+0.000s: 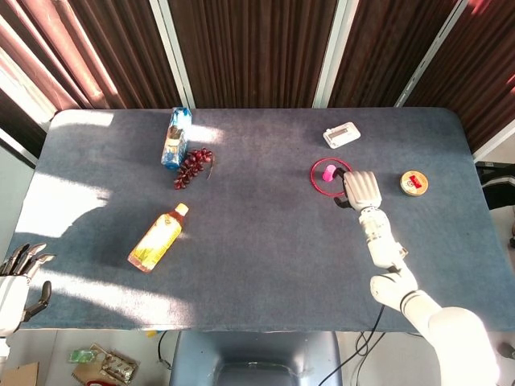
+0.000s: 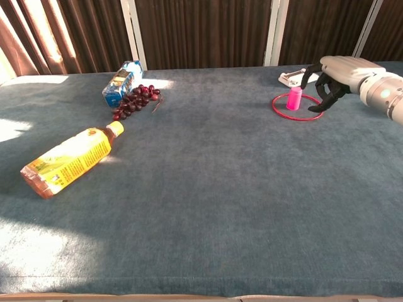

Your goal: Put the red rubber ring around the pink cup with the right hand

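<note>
Dark curtains behind a blue-grey felt table (image 1: 265,257). Near the far right corner, the right hand (image 2: 332,80) hovering just right of the red rubber ring (image 2: 297,107), fingers spread and curved downward, gripping nothing. Ring lying flat on the felt, encircling the upright pink cup (image 2: 294,99), cup off-centre toward the ring's far side; placement apparently done, so open fingers suit a release. Just beyond the hand, a small white object (image 1: 341,134); to its right, a round yellow tin (image 1: 414,182). Far to its left, grapes (image 1: 192,166), a blue packet (image 1: 175,137), a toppled juice bottle (image 1: 157,237). Left hand (image 1: 16,283) idle off the near table edge, fingers apart, empty.
</note>
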`<state>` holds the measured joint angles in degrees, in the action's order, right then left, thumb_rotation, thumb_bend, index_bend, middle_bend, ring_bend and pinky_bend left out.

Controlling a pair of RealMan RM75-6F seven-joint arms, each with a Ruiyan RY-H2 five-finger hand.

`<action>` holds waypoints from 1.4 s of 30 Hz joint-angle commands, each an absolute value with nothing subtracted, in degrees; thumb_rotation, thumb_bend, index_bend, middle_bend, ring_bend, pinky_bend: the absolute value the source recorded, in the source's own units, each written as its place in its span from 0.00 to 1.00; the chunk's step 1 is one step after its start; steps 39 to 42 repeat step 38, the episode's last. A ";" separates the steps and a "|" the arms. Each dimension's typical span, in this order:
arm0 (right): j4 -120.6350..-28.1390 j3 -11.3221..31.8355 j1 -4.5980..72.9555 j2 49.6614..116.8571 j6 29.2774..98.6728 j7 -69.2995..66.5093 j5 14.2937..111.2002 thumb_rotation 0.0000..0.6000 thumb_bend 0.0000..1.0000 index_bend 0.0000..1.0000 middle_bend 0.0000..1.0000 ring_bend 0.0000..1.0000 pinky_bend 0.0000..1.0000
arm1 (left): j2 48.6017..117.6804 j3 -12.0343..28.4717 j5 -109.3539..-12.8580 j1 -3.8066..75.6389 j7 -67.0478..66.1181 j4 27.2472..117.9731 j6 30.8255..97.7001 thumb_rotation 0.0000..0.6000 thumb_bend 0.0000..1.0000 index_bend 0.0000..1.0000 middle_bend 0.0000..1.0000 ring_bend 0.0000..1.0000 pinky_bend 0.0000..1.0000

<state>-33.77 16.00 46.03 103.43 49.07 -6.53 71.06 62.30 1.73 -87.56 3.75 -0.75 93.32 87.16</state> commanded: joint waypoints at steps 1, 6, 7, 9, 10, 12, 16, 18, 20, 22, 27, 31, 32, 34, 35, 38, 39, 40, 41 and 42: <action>-50.20 16.38 40.66 94.49 61.07 -0.69 72.74 1.00 0.31 0.49 0.85 0.84 1.00 | 62.40 1.79 -87.54 3.70 -0.95 93.27 87.29 1.00 0.52 0.28 0.14 0.09 0.29; -77.53 12.62 30.99 79.56 72.65 15.68 74.37 1.00 0.30 0.51 0.78 0.72 1.00 | 62.53 1.71 -87.12 3.64 -2.01 93.58 87.01 1.00 0.52 0.28 0.15 0.09 0.29; -83.65 11.24 28.46 76.24 75.08 20.05 74.35 1.00 0.29 0.51 0.74 0.69 1.00 | 62.56 1.68 -87.04 3.62 -2.34 93.71 86.95 1.00 0.52 0.28 0.15 0.09 0.29; -91.06 8.85 24.98 72.13 78.19 24.60 74.82 1.00 0.27 0.49 0.63 0.59 0.98 | 62.62 1.69 -86.92 3.67 -2.87 93.81 86.81 1.00 0.52 0.28 0.15 0.09 0.29; -94.99 7.09 22.66 69.84 80.10 26.28 75.36 1.00 0.26 0.47 0.57 0.52 0.95 | 62.72 1.76 -86.77 3.75 -3.16 93.83 86.67 1.00 0.52 0.28 0.15 0.09 0.29; -98.90 4.56 19.49 67.34 82.67 27.10 76.63 1.00 0.24 0.41 0.46 0.42 0.86 | 62.88 1.86 -86.48 3.87 -3.69 93.82 86.42 1.00 0.52 0.28 0.15 0.09 0.29; -100.07 -0.52 13.69 64.73 87.48 24.18 81.83 1.00 0.20 0.27 0.29 0.25 0.58 | 62.95 1.84 -86.06 4.04 -4.49 93.99 85.83 1.00 0.52 0.28 0.15 0.09 0.29; -99.13 -2.14 11.88 64.32 88.48 22.21 83.39 1.00 0.20 0.21 0.22 0.18 0.45 | 63.01 1.91 -86.00 4.06 -4.63 94.03 85.86 1.00 0.52 0.28 0.15 0.09 0.29; -97.80 -3.37 10.44 64.05 88.95 20.19 84.70 1.00 0.20 0.14 0.16 0.12 0.36 | 63.12 1.96 -85.97 4.09 -4.67 94.01 85.89 1.00 0.52 0.28 0.15 0.09 0.29; -96.67 -3.94 9.47 63.92 89.00 18.93 84.97 1.00 0.20 0.07 0.09 0.04 0.28 | 63.16 1.97 -85.85 4.13 -4.66 94.00 85.74 1.00 0.52 0.28 0.15 0.09 0.29; -95.04 -3.82 8.16 63.71 88.12 15.95 84.48 1.00 0.19 0.00 0.00 0.00 0.19 | 63.36 2.04 -85.54 4.48 -4.84 93.86 85.05 1.00 0.52 0.28 0.15 0.09 0.29; -94.34 -3.12 7.86 64.00 87.53 15.36 84.39 1.00 0.19 0.00 0.00 0.00 0.18 | 63.48 1.92 -85.70 4.77 -4.93 93.72 84.56 1.00 0.52 0.28 0.15 0.09 0.29; -94.20 -2.94 7.79 64.10 87.36 15.25 84.43 1.00 0.19 0.00 0.00 0.00 0.17 | 63.50 1.90 -85.77 4.81 -4.93 93.66 84.52 1.00 0.52 0.28 0.15 0.09 0.29; -94.01 -2.78 7.67 64.24 87.11 14.96 84.63 1.00 0.19 0.00 0.00 0.00 0.17 | 63.53 1.87 -85.76 4.84 -4.92 93.59 84.46 1.00 0.52 0.28 0.15 0.09 0.29; -93.95 -2.72 7.61 64.29 86.84 14.69 84.75 1.00 0.19 0.00 0.00 0.00 0.17 | 63.54 1.89 -85.63 4.85 -4.89 93.56 84.40 1.00 0.52 0.28 0.15 0.09 0.29; -93.84 -2.60 7.58 64.28 86.10 14.10 85.13 1.00 0.19 0.00 0.00 0.00 0.17 | 63.51 1.94 -85.32 4.80 -4.95 93.64 84.38 1.00 0.52 0.28 0.15 0.09 0.29; -93.84 -2.60 7.58 64.28 86.10 14.10 85.13 1.00 0.19 0.00 0.00 0.00 0.17 | 63.51 1.94 -85.32 4.80 -4.95 93.64 84.38 1.00 0.52 0.28 0.15 0.09 0.29; -93.84 -2.60 7.58 64.28 86.10 14.10 85.13 1.00 0.19 0.00 0.00 0.00 0.17 | 63.51 1.94 -85.32 4.80 -4.95 93.64 84.38 1.00 0.52 0.28 0.15 0.09 0.29; -93.84 -2.60 7.58 64.28 86.10 14.10 85.13 1.00 0.19 0.00 0.00 0.00 0.17 | 63.51 1.94 -85.32 4.80 -4.95 93.64 84.38 1.00 0.52 0.28 0.15 0.09 0.29; -93.84 -2.60 7.58 64.28 86.10 14.10 85.13 1.00 0.19 0.00 0.00 0.00 0.17 | 63.51 1.94 -85.32 4.80 -4.95 93.64 84.38 1.00 0.52 0.28 0.15 0.09 0.29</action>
